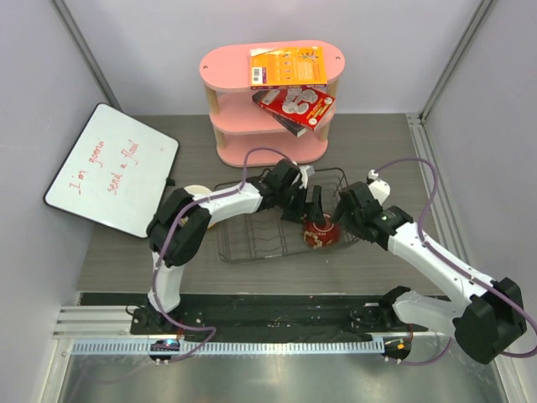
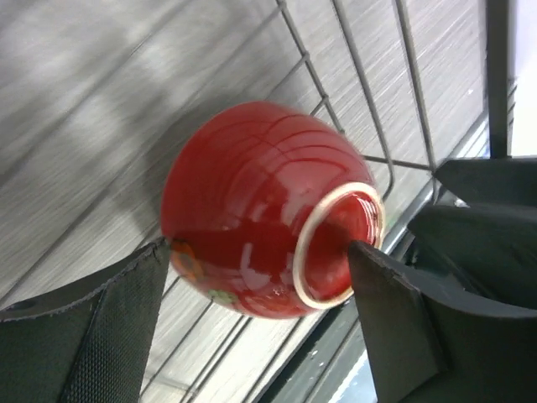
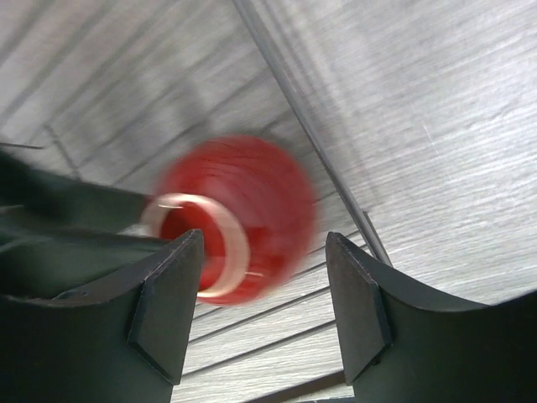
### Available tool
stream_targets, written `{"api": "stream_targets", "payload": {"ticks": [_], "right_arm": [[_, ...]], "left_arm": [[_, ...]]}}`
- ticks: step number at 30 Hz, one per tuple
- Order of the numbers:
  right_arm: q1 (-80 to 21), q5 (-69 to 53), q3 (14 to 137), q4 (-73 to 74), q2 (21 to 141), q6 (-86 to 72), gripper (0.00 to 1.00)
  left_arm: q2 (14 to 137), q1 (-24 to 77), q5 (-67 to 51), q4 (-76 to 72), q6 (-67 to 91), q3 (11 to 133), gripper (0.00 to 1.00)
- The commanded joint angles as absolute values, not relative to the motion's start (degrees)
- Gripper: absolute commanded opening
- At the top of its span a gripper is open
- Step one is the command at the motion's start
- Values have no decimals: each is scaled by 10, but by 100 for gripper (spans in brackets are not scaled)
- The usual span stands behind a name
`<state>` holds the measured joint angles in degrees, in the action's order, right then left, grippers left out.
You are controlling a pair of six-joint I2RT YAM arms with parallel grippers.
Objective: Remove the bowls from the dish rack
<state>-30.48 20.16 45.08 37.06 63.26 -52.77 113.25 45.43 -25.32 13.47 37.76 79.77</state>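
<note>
Red bowl (image 1: 320,232) is lying overturned at the rack's (image 1: 252,243) right end, both grippers, left (image 1: 306,204) and right (image 1: 346,220), crowding it with fingers apart; pink shelf (image 1: 268,134) is standing just behind, whiteboard (image 1: 113,168) leaning left.

Left pincer (image 1: 314,206) and right pincer (image 1: 342,210) gape, converging.

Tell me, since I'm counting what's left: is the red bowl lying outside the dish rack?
No, the red bowl sits inside the dish rack, wire bars showing beneath it.
</note>
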Motion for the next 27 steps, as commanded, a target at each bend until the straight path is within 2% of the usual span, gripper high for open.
{"api": "stream_targets", "payload": {"ticks": [1, 10, 15, 27], "right_arm": [[-301, 203, 461, 352, 590, -503, 65], [-301, 161, 454, 373, 623, -497, 65], [-301, 122, 419, 334, 663, -504, 63], [-301, 86, 396, 271, 699, -516, 59]], "left_arm": [[1177, 465, -319, 99, 398, 824, 86], [1214, 464, -346, 131, 402, 840, 85], [1223, 463, -394, 55, 446, 816, 84], [1235, 463, -434, 3, 495, 810, 82]]}}
